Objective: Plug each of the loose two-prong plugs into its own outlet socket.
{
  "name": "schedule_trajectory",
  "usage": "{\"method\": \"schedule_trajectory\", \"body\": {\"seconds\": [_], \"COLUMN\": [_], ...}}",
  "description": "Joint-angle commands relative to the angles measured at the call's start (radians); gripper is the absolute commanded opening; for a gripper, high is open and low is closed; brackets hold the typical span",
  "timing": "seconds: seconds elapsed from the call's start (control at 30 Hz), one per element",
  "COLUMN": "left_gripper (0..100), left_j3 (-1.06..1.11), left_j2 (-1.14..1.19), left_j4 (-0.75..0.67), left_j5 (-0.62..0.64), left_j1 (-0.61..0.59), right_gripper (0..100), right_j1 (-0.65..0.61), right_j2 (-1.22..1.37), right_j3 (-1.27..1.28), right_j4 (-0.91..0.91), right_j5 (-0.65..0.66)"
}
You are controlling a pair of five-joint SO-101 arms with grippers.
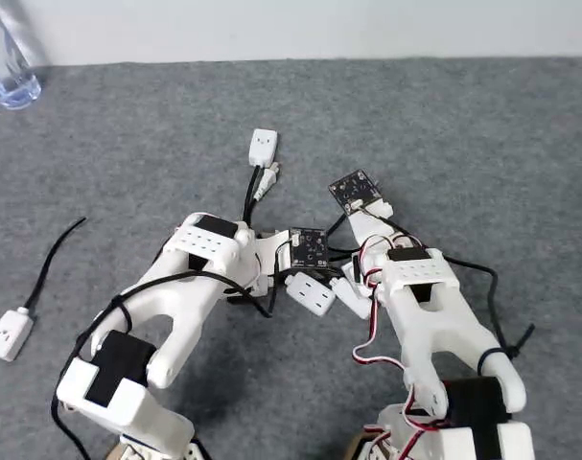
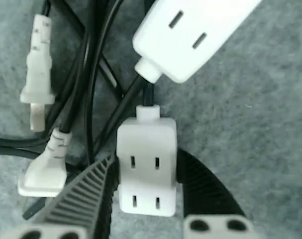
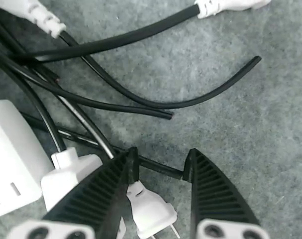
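My left gripper (image 2: pixel 147 167) is shut on a small white outlet socket (image 2: pixel 145 149) that lies on the grey carpet, one finger against each side. A larger white outlet socket (image 2: pixel 190 35) lies just beyond it, and two loose white plugs (image 2: pixel 39 74) (image 2: pixel 45 172) rest beside the black cords. My right gripper (image 3: pixel 160 159) stands open over a loose two-prong plug (image 3: pixel 151 211), which lies between the fingers close to one of them. From above, both arms meet at the carpet's middle around an outlet socket (image 1: pixel 310 292).
Tangled black cords (image 3: pixel 116 99) cross the carpet under both grippers. Another outlet socket (image 1: pixel 263 146) with a plug (image 1: pixel 265 180) beside it lies farther back. A third socket (image 1: pixel 8 335) lies at the far left. A clear bottle (image 1: pixel 8 72) stands in the back left corner.
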Motion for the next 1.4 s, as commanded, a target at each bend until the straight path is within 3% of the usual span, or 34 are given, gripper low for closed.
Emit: {"method": "schedule_trajectory", "body": {"seconds": [0.0, 0.17, 0.33, 0.53, 0.67, 0.77, 0.9, 1.07, 1.2, 1.37], "left_gripper": [1, 1, 1, 1, 1, 1, 1, 1, 1, 1], "left_j3": [-0.03, -0.038, -0.033, -0.03, -0.001, 0.042, 0.143, 0.417, 0.634, 0.743], "left_j2": [-0.006, -0.104, -0.439, -0.793, -0.921, -0.994, -1.063, -1.073, -1.054, -1.037], "left_j4": [0.009, 0.077, 0.232, 0.382, 0.517, 0.532, 0.399, -0.009, -0.344, -0.437], "left_j5": [-0.009, -0.009, -0.012, -0.04, -0.17, -0.264, -0.416, -0.514, -0.511, -0.477], "left_j1": [0.003, 0.0, -0.072, -0.249, -0.382, -0.552, -0.835, -1.108, -1.206, -1.234], "right_gripper": [15.4, 15.4, 15.4, 15.4, 15.4, 15.4, 15.4, 15.4, 15.4, 15.4], "right_j1": [-0.015, -0.015, -0.015, -0.015, -0.015, -0.015, -0.015, -0.015, -0.015, -0.015], "right_j2": [0.002, 0.002, 0.002, 0.004, 0.004, 0.004, 0.004, 0.004, 0.004, 0.004], "right_j3": [-0.04, -0.04, -0.038, -0.038, -0.038, -0.038, -0.038, -0.038, -0.038, -0.037], "right_j4": [0.001, -0.002, -0.002, -0.001, -0.001, -0.001, -0.001, -0.001, -0.001, -0.001], "right_j5": [0.011, 0.011, 0.011, 0.011, 0.011, 0.011, 0.011, 0.011, 0.011, 0.009]}}
